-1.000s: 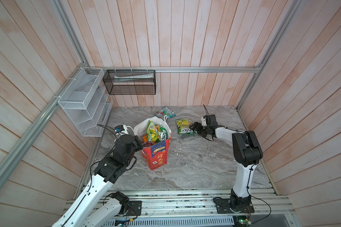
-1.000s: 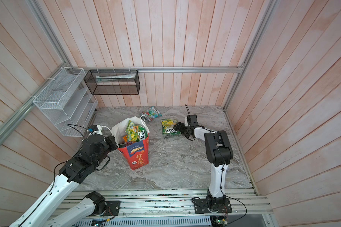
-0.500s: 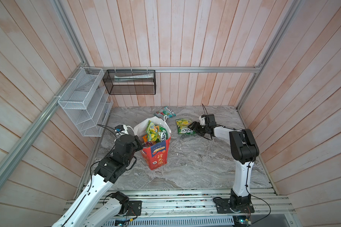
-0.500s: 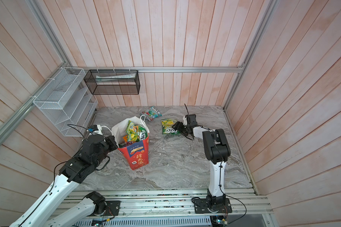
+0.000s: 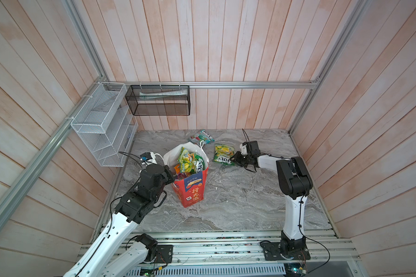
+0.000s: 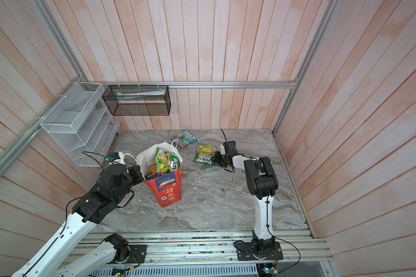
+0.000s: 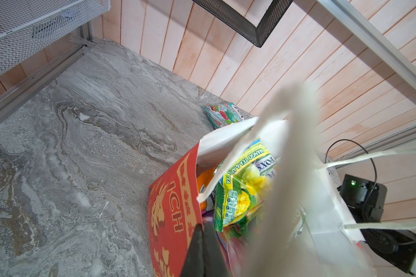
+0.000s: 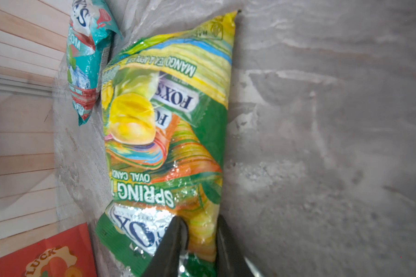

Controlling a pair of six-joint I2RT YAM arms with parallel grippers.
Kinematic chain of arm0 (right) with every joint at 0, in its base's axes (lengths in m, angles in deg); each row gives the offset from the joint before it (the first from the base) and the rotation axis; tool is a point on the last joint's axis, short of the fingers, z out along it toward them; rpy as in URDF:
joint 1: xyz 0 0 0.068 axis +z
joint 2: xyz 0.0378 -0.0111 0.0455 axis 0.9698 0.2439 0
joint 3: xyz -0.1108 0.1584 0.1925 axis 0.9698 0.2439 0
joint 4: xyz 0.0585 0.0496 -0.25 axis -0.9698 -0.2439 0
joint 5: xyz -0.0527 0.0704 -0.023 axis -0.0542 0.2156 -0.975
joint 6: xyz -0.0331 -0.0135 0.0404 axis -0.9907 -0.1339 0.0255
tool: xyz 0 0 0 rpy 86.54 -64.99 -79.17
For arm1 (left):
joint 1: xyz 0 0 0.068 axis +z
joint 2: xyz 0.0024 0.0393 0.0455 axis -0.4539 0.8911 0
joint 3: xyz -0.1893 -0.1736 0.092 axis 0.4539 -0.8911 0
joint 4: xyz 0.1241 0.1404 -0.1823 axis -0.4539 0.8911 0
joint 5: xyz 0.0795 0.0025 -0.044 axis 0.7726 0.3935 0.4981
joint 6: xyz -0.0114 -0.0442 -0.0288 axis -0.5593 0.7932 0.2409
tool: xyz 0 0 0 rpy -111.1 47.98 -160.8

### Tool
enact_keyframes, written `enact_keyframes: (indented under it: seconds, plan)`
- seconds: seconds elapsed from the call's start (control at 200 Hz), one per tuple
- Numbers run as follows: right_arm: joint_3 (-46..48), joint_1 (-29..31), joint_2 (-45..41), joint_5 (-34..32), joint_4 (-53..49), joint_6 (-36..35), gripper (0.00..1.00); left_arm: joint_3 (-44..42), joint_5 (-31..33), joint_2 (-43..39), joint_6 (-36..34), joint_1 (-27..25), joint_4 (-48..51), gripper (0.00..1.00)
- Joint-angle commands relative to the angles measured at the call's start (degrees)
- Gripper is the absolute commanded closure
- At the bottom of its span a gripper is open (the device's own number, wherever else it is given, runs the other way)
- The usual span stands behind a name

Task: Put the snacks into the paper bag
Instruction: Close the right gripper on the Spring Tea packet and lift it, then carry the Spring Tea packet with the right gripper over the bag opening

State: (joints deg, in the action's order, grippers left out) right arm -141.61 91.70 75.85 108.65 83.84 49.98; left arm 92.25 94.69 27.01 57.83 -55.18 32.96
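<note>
The left gripper (image 7: 203, 230) pinched the rim of the upright, well-filled paper bag (image 5: 190, 191) while the right gripper (image 8: 199, 219) gripped one end of a yellow-green pouch (image 8: 168, 120) lying flat on the table (image 5: 226, 196) nearby, apparently due next for lifting over the bag's mouth.

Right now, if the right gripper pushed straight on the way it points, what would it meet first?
The yellow-green pouch. The right gripper straddles its near end, and the rest of the pouch lies lengthwise straight ahead.
</note>
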Motion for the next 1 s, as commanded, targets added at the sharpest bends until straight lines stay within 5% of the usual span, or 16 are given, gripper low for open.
enact_keyframes:
  seconds: [0.0,0.32,0.995]
  plan:
    - [0.7,0.2,1.3,0.1,0.0,-0.1,0.82,0.0,0.7,-1.5,-1.1,0.2,-3.9,1.00]
    - [5.8,0.2,-4.7,2.9,7.3,2.5,1.00,0.1,0.4,-1.4,-1.3,0.1,-4.1,1.00]
    - [15.4,5.7,-28.0,-1.7,15.6,7.3,1.00,0.1,0.2,-1.7,-1.7,0.1,-4.0,1.00]
